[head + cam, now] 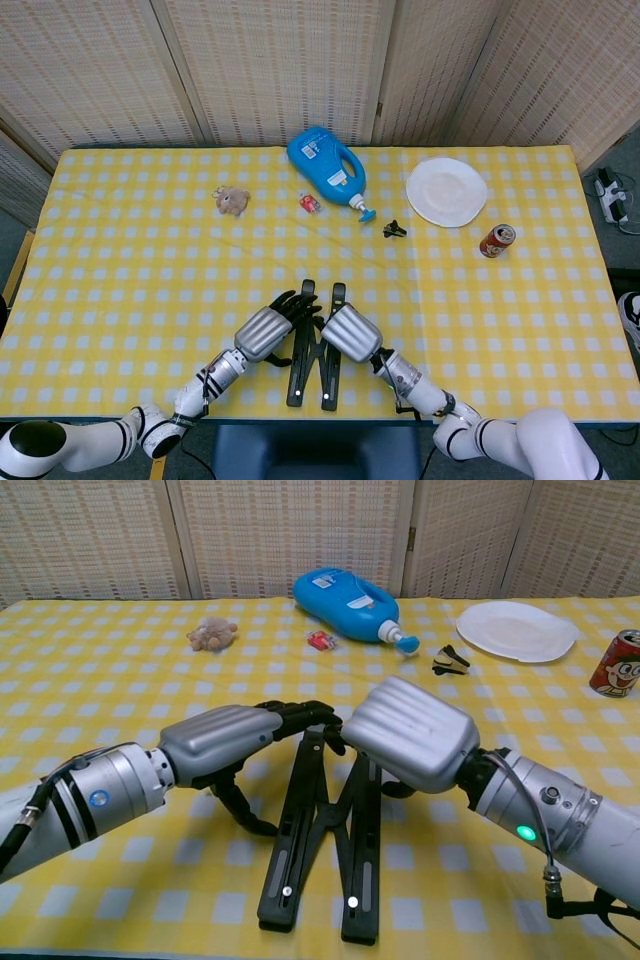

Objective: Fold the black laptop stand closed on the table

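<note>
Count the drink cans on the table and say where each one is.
1. The red can stands upright near the table's far right edge, just right of and nearer than the white plate. No others visible.

Both hands crowd the near edge of the counter (120,260), the left hand (266,329) and right hand (347,331) pressed against the black laptop stand (313,362) between them. Bare checked cloth lies open left and right; the blue bottle (327,169), plate (446,191), can (496,240) and toy (232,200) stand well apart behind

Black laptop stand (320,850) on yellow-and-white checked tablecloth (140,260); blue detergent bottle (325,168), white plate (446,192), red can (496,241).
</note>
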Robot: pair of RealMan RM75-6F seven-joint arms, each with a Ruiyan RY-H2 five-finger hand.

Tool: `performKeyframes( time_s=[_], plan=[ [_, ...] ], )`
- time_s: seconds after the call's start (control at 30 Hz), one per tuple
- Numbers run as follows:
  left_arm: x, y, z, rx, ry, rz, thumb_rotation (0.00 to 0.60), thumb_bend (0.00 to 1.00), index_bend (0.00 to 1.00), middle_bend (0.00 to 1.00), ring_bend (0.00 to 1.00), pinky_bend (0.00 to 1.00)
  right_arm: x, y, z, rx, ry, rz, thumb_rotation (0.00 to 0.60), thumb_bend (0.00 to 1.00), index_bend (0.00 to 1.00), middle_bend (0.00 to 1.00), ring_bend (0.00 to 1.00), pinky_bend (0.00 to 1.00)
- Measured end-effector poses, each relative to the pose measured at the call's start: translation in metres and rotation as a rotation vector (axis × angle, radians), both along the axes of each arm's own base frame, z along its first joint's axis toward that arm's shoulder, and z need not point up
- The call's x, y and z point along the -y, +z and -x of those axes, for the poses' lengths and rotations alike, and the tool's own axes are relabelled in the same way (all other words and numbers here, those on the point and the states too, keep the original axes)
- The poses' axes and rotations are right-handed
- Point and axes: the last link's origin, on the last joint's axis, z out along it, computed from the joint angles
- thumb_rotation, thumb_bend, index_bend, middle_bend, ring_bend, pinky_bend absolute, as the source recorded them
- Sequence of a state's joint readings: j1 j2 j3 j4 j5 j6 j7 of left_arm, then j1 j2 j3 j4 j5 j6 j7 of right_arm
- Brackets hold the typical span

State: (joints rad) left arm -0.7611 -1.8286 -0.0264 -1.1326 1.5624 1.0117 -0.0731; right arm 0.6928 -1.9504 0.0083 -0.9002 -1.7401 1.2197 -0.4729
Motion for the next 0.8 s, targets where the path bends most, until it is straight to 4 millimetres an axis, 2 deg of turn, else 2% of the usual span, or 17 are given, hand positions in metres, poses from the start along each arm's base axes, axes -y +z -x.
performKeyframes(
  time_s=[0.27,0.43,0.57,0.63,0.7,0.77,0.8],
  plan=[
    [0.002,-0.001,0.002,-0.004,0.008,0.001,0.600,0.05,0.00,0.00,0.00,0.00,-0.002,0.001,-0.002,0.008,0.009,0.003,0.600,0.13,0.44,0.90,0.86,0.91],
    [0.000,0.010,0.008,-0.005,0.016,-0.031,0.600,0.05,0.00,0.00,0.00,0.00,-0.004,0.008,-0.001,0.020,0.016,-0.006,0.600,0.13,0.26,0.74,0.78,0.89],
    [-0.004,0.028,0.017,-0.003,0.021,-0.074,0.600,0.05,0.00,0.00,0.00,0.00,-0.010,0.021,-0.006,0.056,0.027,-0.052,0.600,0.13,0.16,0.60,0.68,0.83],
    [-0.006,0.037,0.020,-0.002,0.027,-0.092,0.600,0.05,0.00,0.00,0.00,0.00,-0.014,0.030,-0.009,0.068,0.035,-0.088,0.600,0.13,0.11,0.51,0.61,0.74],
    [-0.008,0.048,0.024,0.001,0.036,-0.113,0.600,0.05,0.00,0.00,0.00,0.00,-0.017,0.040,-0.013,0.061,0.038,-0.136,0.600,0.13,0.04,0.40,0.51,0.58],
    [-0.011,0.059,0.028,0.003,0.048,-0.132,0.600,0.05,0.00,0.00,0.00,0.00,-0.020,0.047,-0.016,0.037,0.035,-0.189,0.600,0.13,0.00,0.27,0.38,0.40],
    [-0.012,0.063,0.029,0.005,0.054,-0.139,0.600,0.05,0.00,0.00,0.00,0.00,-0.022,0.050,-0.019,0.011,0.032,-0.227,0.600,0.13,0.00,0.24,0.34,0.36]
  ],
)
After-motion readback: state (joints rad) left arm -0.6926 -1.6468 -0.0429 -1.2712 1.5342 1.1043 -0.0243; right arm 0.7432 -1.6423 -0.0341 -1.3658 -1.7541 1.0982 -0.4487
